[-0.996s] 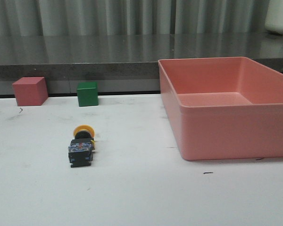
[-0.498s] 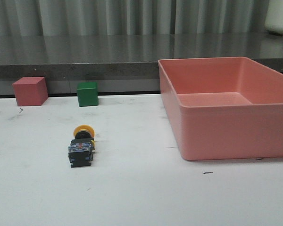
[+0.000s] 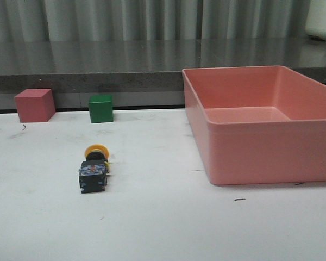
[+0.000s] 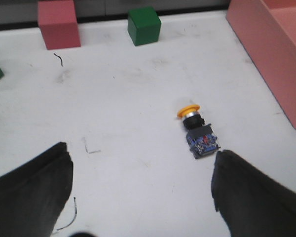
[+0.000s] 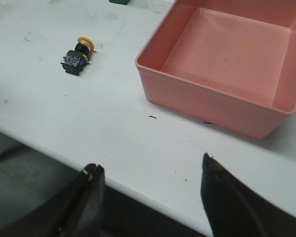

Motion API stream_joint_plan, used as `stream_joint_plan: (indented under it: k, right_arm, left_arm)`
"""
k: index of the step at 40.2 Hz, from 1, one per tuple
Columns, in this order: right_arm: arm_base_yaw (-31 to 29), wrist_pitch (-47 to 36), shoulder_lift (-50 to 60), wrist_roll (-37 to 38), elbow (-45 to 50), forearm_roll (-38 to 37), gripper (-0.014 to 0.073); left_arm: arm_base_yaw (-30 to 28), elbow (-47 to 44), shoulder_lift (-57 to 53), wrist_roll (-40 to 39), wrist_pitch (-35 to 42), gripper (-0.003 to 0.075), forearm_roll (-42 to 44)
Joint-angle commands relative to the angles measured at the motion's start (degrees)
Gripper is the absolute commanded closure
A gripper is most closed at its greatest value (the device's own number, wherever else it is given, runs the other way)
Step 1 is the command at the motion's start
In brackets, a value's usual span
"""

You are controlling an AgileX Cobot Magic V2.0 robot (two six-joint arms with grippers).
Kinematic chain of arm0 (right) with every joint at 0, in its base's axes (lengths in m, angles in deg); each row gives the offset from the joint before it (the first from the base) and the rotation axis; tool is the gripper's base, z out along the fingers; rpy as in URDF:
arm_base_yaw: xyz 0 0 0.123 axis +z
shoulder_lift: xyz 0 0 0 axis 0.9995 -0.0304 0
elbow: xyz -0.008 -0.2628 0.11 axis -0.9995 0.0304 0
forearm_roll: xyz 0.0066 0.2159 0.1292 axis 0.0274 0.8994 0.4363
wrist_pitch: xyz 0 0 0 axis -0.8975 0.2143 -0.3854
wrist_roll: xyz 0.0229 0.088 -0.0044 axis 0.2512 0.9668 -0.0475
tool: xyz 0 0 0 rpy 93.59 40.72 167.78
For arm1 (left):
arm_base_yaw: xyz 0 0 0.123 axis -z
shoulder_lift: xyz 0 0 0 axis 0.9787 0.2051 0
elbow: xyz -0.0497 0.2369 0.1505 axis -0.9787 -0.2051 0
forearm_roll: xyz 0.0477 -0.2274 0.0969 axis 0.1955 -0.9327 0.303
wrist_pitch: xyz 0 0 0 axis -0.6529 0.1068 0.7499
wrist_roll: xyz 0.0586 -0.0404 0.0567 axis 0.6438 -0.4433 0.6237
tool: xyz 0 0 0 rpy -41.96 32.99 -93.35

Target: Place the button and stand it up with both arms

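Left gripper gapes wide, holding nothing; the button lies on its side on the scuffed white table ahead. Right gripper likewise spread and empty. Front view: button sideways, left of the smooth pink bin.

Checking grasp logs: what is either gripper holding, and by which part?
Nothing. Both the left gripper and right gripper are open; the button lies untouched on the table.
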Motion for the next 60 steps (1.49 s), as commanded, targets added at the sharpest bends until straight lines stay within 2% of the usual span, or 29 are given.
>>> stream_joint_plan:
  k: [1,8,16,32,49,53,57,60]
  right_arm:
    - [-0.3,-3.3,-0.5,-0.1,-1.1,0.6,0.0138]
    - [-0.3,-3.3,-0.5,-0.1,-1.1,0.6,0.0138]
    - [-0.3,-3.3,-0.5,-0.1,-1.1,0.6,0.0138]
    - [-0.3,-3.3,-0.5,-0.1,-1.1,0.6,0.0138]
    - [-0.3,-3.3,-0.5,-0.1,-1.1,0.6,0.0138]
    - [-0.3,-3.3,-0.5,-0.1,-1.1,0.6,0.0138]
    - [-0.3,-3.3,-0.5,-0.1,-1.1,0.6,0.0138]
    - [-0.3,-3.3,-0.5,-0.1,-1.1,0.6,0.0138]
  left_arm:
    - [2.0,3.3,3.4,0.0,2.1,0.0158,-1.7]
    - [5.4,8.2,11.2,0.0,-2.0,0.0158,-1.7]
    - [8.2,13.5,20.0,0.0,-3.3,0.0158,-2.1]
    - [8.5,27.3,37.0,-1.9,-12.3,0.0158,-4.1]
    - [8.5,40.5,49.5,-8.1,-15.4,0.0158,-3.8]
    - [9.0,42.5,51.7,-13.1,-15.4,0.0158,-1.4]
    - [10.6,43.1,53.6,-20.3,-15.3,0.0158,6.6]
    - [11.6,43.1,54.7,-24.1,-15.6,0.0158,9.0]
